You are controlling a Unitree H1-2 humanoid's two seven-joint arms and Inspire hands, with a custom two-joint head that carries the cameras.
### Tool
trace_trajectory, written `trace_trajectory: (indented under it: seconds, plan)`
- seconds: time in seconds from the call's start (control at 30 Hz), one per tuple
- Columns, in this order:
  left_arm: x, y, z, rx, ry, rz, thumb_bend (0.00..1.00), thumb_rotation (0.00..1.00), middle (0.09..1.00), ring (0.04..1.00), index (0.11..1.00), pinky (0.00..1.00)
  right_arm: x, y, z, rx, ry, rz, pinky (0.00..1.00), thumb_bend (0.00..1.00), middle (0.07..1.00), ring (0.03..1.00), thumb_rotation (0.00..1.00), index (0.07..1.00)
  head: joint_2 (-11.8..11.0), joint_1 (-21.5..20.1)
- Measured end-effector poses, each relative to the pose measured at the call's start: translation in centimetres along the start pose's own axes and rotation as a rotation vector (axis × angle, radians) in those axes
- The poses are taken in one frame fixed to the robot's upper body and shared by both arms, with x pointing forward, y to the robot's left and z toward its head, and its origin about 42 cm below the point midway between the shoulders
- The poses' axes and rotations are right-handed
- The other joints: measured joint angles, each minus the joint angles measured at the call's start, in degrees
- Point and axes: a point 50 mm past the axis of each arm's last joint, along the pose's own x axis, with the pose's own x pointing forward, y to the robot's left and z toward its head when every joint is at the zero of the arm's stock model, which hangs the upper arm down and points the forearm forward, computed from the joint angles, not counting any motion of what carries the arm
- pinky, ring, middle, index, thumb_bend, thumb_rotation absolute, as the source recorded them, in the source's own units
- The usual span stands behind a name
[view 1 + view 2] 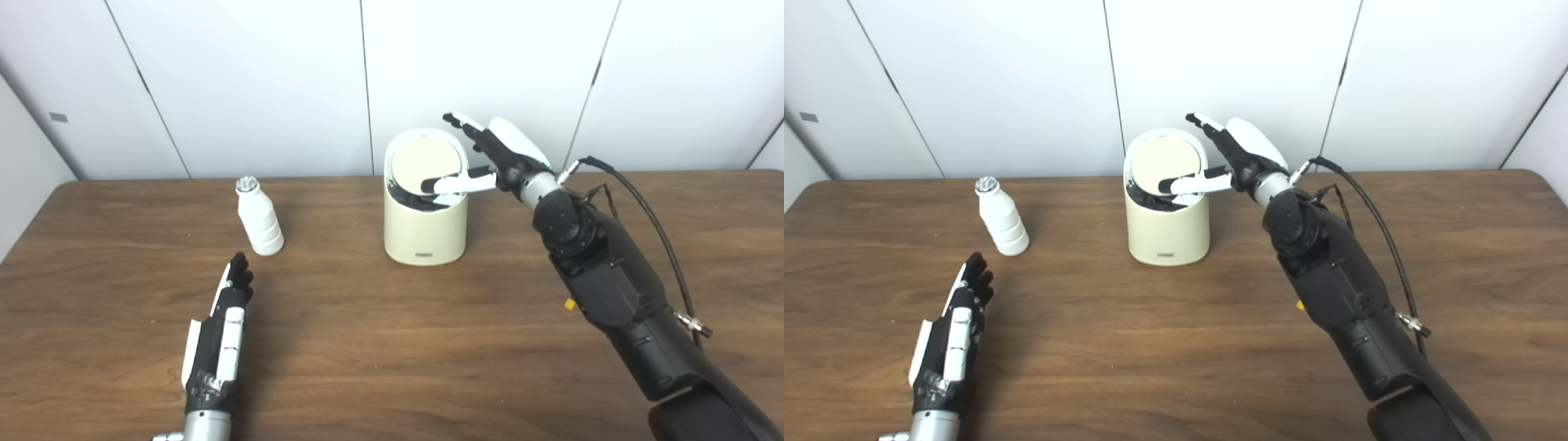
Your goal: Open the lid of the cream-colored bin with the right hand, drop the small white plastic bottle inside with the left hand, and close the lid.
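The right hand (490,162) holds its thumb at the front of the bin (425,226) lid (427,164) with spread fingers – the lid still covering most of the mouth – while the bottle (260,217) stands left, beyond the open-fingered, empty left hand (222,331).

A dark wood-grain table (380,343) stands against white wall panels (257,79) split by thin dark seams.

Black-and-white left hand (220,331) and right hand (490,159) on silver wrists; the black right forearm (606,282) carries a black cable (649,214).
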Motion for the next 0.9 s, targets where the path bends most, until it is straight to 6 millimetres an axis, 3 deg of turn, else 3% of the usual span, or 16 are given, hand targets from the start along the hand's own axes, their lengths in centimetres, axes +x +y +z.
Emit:
trace_trajectory:
  seconds: [0.43, 0.9]
  plan:
    - [0.0, -0.1, 0.0, -0.003, 0.0, 0.002, 0.52, 0.93, 0.998, 0.988, 1.0, 1.0, 0.2, 0.1, 0.2, -0.016, -0.009, -0.001, 0.93, 0.85, 0.961, 0.99, 0.53, 0.956, 0.1, -0.4]
    - [0.0, -0.1, 0.0, -0.006, -0.003, 0.007, 0.52, 0.93, 0.998, 0.987, 1.0, 1.0, 0.6, -0.4, 1.6, -0.087, -0.085, -0.047, 0.99, 0.88, 0.984, 1.0, 0.29, 0.954, 0.2, -0.4]
